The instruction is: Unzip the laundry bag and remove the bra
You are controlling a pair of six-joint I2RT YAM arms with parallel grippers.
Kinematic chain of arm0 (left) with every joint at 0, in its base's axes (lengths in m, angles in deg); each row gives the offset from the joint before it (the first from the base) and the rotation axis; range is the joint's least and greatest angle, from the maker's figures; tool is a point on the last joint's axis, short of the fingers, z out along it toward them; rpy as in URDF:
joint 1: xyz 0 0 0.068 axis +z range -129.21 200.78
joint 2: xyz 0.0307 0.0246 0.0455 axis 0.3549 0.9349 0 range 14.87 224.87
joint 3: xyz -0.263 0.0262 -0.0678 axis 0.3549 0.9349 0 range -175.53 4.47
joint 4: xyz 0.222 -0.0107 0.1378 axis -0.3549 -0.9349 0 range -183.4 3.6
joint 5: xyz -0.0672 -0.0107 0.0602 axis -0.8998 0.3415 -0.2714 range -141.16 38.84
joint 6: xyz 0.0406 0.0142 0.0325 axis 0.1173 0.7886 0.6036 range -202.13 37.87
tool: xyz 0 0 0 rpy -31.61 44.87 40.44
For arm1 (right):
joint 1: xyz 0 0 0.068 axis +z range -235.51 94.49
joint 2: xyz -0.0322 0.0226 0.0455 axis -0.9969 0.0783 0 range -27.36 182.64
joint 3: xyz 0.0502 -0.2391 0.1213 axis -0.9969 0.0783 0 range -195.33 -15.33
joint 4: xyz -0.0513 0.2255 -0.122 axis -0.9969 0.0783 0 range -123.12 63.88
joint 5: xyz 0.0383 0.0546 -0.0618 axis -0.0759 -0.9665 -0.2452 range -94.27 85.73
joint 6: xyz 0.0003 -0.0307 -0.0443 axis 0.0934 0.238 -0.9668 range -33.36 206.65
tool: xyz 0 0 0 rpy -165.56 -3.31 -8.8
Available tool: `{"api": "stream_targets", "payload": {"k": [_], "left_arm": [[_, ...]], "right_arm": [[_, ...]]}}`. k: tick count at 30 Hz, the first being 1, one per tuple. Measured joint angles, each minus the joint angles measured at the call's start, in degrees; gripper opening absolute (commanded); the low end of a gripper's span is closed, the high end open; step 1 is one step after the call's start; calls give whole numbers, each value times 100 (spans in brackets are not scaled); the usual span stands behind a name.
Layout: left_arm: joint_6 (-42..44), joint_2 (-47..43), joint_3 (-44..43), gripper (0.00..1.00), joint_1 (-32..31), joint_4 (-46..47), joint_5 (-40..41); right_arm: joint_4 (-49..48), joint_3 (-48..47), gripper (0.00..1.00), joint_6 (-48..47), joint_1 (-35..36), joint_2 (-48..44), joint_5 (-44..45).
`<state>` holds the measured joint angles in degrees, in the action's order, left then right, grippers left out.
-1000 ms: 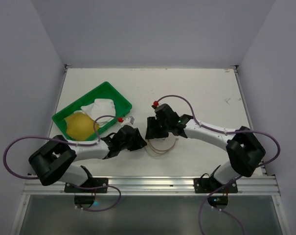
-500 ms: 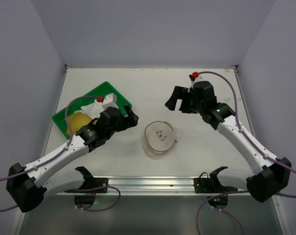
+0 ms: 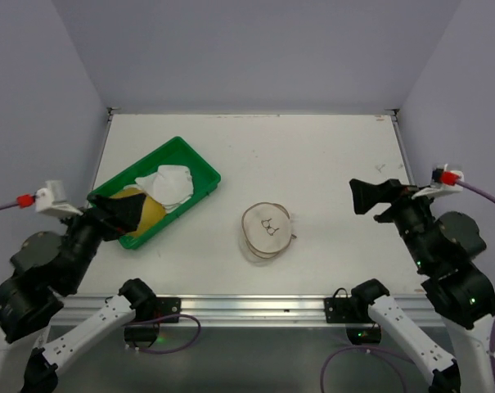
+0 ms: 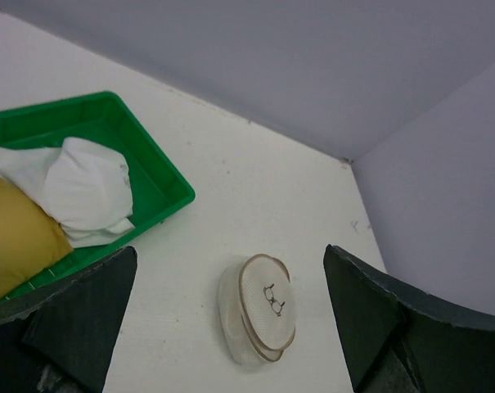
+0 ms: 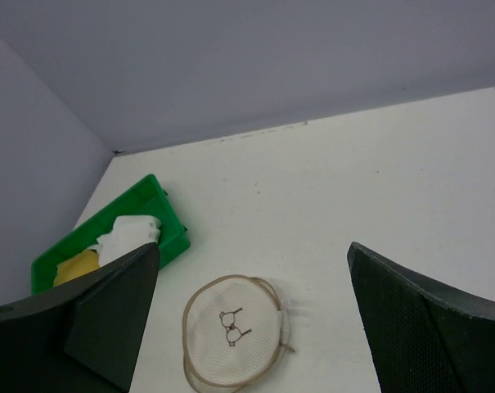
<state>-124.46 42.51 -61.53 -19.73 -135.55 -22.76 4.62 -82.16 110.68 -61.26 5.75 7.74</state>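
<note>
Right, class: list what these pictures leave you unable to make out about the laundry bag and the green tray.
1. What is in the laundry bag: in all views its mesh face hides whether a bra lies inside.
2. Whether it is zipped shut: too small to tell in every view.
3. The yellow item in the green tray: partly covered by the left pincer in the top view, cut off by the left edge in the left wrist view.

Both arms reared up at the sides, jaws wide.
The left arm (image 3: 42, 270) stands tall at the left edge of the overhead view. Its left gripper (image 3: 128, 211) points inward to the right, the fingers (image 4: 75, 315) spread far apart and holding nothing. The right arm (image 3: 452, 262) mirrors it at the right edge, with the right gripper (image 3: 359, 197) aimed leftward and its fingers (image 5: 419, 327) parted just as wide and bare.
</note>
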Motion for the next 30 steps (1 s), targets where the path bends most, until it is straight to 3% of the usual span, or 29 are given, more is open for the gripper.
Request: {"api": "stream_targets", "payload": {"k": [6, 12, 30], "left_arm": [[210, -1414, -555, 100, -2, -721, 560], [310, -1963, -566, 100, -4, -1303, 855], [238, -2498, -439, 100, -101, -1899, 1161]], "right_arm": [[321, 120, 99, -278, 0, -1368, 264], [577, 308, 99, -490, 0, -2310, 354], [955, 527, 99, -592, 0, -2653, 205]]}}
